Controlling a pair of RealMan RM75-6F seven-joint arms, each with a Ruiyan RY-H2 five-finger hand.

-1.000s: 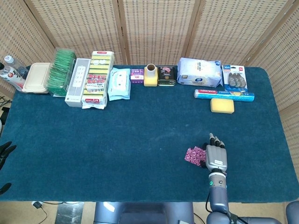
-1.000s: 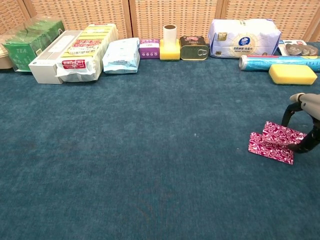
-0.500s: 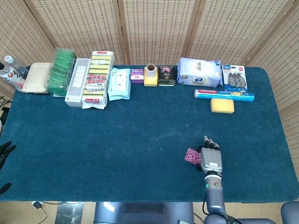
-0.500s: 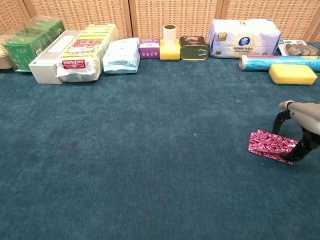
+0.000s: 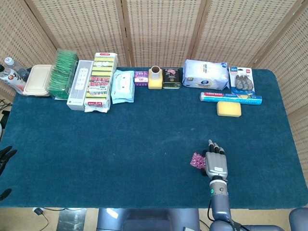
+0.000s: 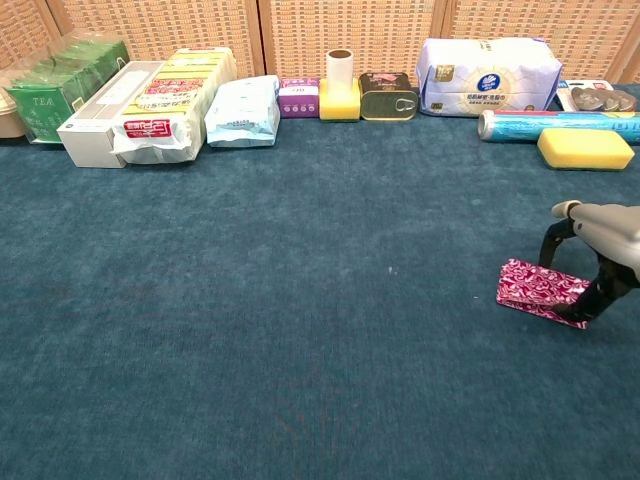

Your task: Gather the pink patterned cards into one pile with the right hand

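The pink patterned cards lie in one small stack on the blue cloth at the front right; the head view shows only the left part of the cards. My right hand is over the stack's right end. One finger comes down on its far edge and the thumb presses its near right corner, so the stack lies between them. From above, the right hand covers the right half of the stack. Only dark fingertips of my left hand show at the left edge, off the table.
Along the back edge stand green tea boxes, a white box, sponge packs, wipes, a yellow holder with a roll, a tin, a tissue pack, a blue foil roll and a yellow sponge.
The two overlapping cards have been pushed together into one compact stack. My right hand slid slightly left and nearer over them, its finger and thumb pressing on the stack.
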